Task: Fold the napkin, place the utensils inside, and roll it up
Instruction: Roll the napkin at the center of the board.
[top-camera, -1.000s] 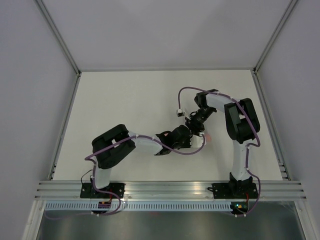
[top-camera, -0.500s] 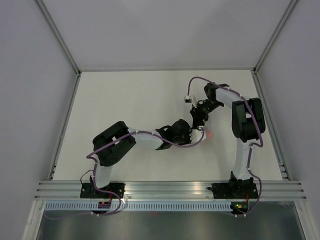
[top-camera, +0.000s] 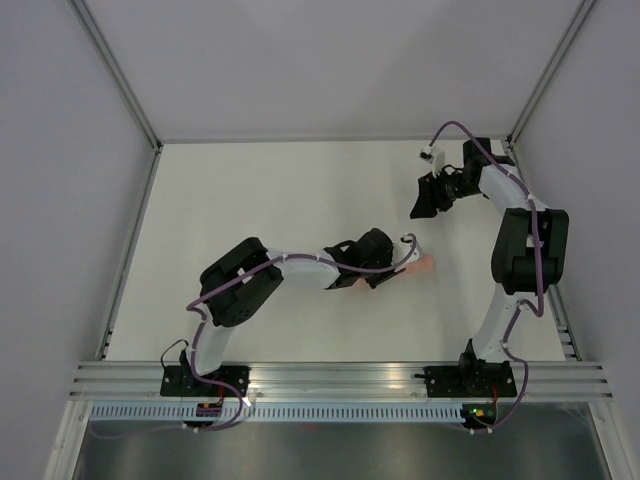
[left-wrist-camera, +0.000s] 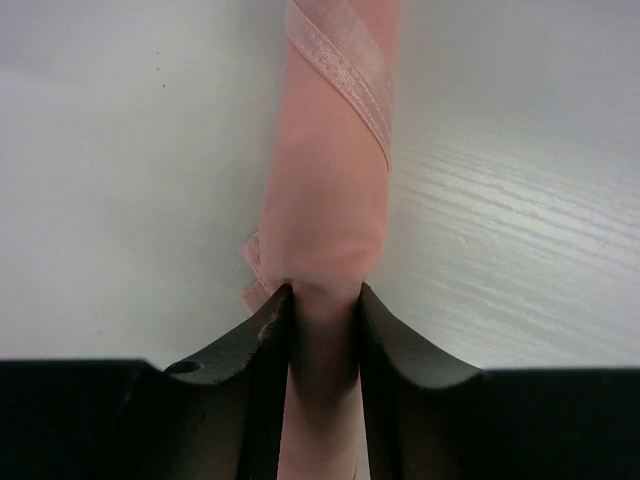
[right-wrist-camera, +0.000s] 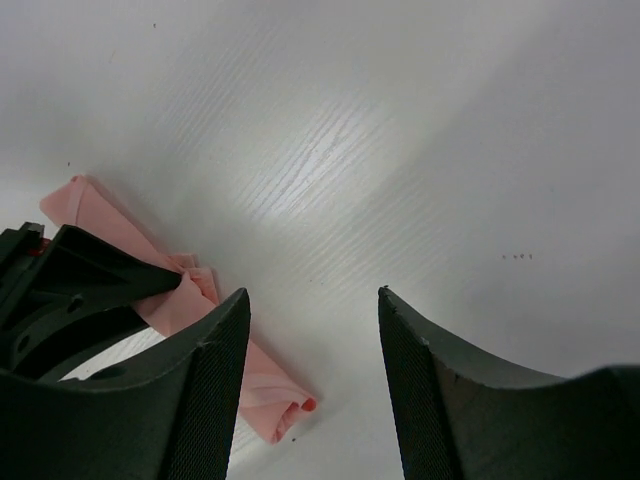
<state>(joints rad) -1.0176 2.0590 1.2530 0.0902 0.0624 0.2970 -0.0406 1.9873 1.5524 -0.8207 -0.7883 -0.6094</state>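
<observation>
Napkin (left-wrist-camera: 330, 200) — tight pink roll on counter (top-camera: 280, 190), just 3 o'clock of centre; left hand (left-wrist-camera: 325, 297) pinches it. Right hand (right-wrist-camera: 312, 296) — jaws wide, empty, well apart at the roll's 1 o'clock.

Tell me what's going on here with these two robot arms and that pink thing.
The napkin is already rolled into a tight tube lying on the table. The left gripper is clamped across the roll, pinching it between both fingers. The right gripper is open and holds nothing, hovering over the far right part of the table, apart from the roll. No utensils are in plain view, and whether they sit inside the roll cannot be told.
</observation>
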